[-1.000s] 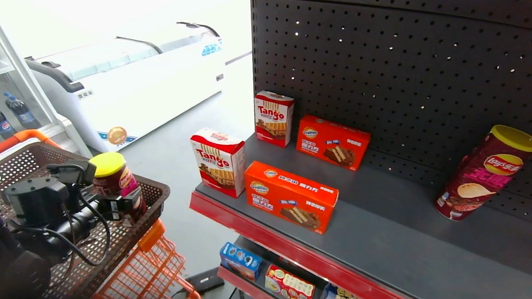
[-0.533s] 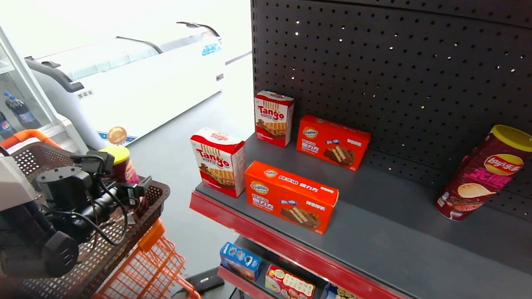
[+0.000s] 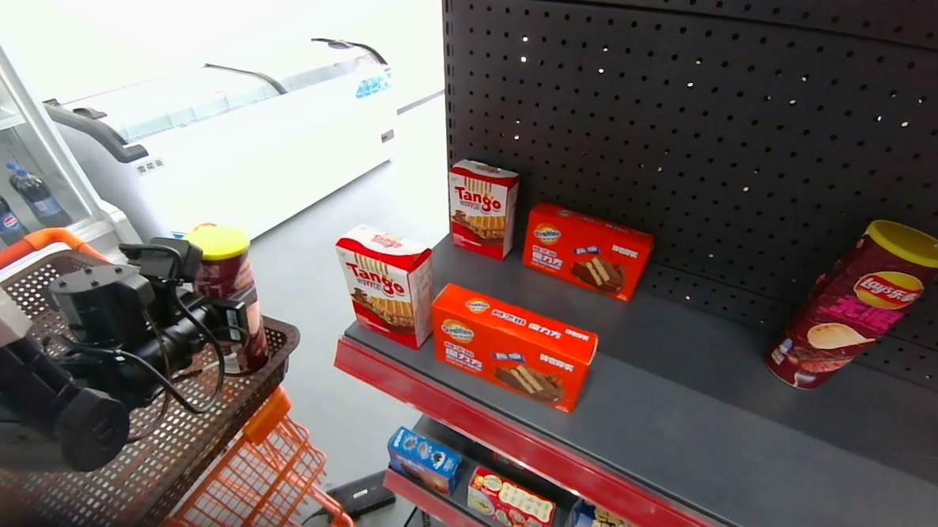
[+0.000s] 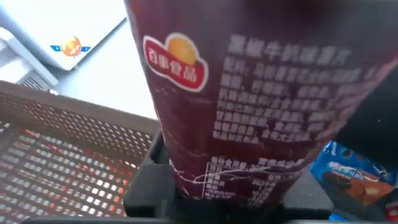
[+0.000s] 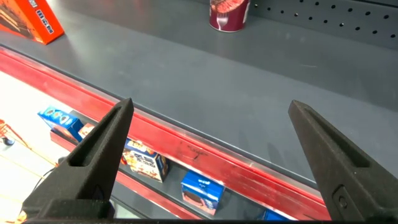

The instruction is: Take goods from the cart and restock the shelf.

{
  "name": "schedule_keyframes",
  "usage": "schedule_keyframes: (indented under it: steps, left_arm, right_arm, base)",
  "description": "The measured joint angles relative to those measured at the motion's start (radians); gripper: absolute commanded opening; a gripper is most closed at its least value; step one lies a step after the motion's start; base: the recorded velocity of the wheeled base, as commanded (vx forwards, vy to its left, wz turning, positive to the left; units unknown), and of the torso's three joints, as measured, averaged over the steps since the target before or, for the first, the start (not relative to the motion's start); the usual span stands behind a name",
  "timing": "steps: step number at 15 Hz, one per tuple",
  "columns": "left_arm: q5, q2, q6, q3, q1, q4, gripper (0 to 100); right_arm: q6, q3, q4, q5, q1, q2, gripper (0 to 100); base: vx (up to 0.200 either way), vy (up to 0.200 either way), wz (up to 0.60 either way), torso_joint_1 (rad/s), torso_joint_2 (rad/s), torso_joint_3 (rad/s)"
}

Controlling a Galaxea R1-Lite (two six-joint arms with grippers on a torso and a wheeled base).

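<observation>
Over the brown mesh cart basket (image 3: 274,336), your left pincer (image 3: 215,309) grips the maroon yellow-lidded chip can (image 3: 223,272); raise it upright, clear of the rim.

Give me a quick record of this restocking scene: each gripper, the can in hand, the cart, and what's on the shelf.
left gripper: shut on the held chips can
held chips can: upright, yellow lid, over the cart basket
right gripper: open, empty, facing the shelf's red front edge
shelf: two red-and-white wafer boxes, two orange boxes, one shelf chips can far right by the pegboard
stage: held can not yet on the shelf
</observation>
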State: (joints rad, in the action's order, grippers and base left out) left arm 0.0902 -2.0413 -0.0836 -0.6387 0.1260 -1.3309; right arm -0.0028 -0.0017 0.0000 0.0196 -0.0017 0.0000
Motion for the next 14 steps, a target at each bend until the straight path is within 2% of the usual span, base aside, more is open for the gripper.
schedule_keyframes:
  steps: [3, 5, 7, 8, 9, 11, 14]
  left_arm:
    - [0.021, 0.154, -0.005, -0.056, -0.003, 0.121, 0]
    - [0.024, 0.266, -0.005, -0.108, -0.036, 0.26, 0]
    - [0.029, 0.394, -0.004, -0.175, -0.09, 0.521, 0]
    - [0.033, 0.444, -0.001, -0.199, -0.128, 0.567, 0]
    - [0.063, 0.489, 0.004, -0.212, -0.165, 0.578, 0]
    - [0.217, 0.555, 0.026, -0.222, -0.211, 0.593, 0]
    - [0.337, 0.611, 0.068, -0.202, -0.23, 0.607, 0]
  right_arm:
    - [0.0, 0.0, 0.0, 0.0, 0.0, 0.0, 100]
    - [0.0, 0.0, 0.0, 0.0, 0.0, 0.0, 100]
    - [0.0, 0.0, 0.0, 0.0, 0.0, 0.0, 100]
    - [0.0, 0.0, 0.0, 0.0, 0.0, 0.0, 100]
    - [0.0, 0.0, 0.0, 0.0, 0.0, 0.0, 100]
    - [0.0, 0.0, 0.0, 0.0, 0.0, 0.0, 100]
    - [0.0, 0.0, 0.0, 0.0, 0.0, 0.0, 100]
  base:
    - [0.0, 0.0, 0.0, 0.0, 0.0, 0.0]
    - [0.0, 0.0, 0.0, 0.0, 0.0, 0.0]
    - [0.0, 0.0, 0.0, 0.0, 0.0, 0.0]
    - [0.0, 0.0, 0.0, 0.0, 0.0, 0.0]
    - [0.0, 0.0, 0.0, 0.0, 0.0, 0.0]
    - [0.0, 0.0, 0.0, 0.0, 0.0, 0.0]
    - [0.0, 0.0, 0.0, 0.0, 0.0, 0.0]
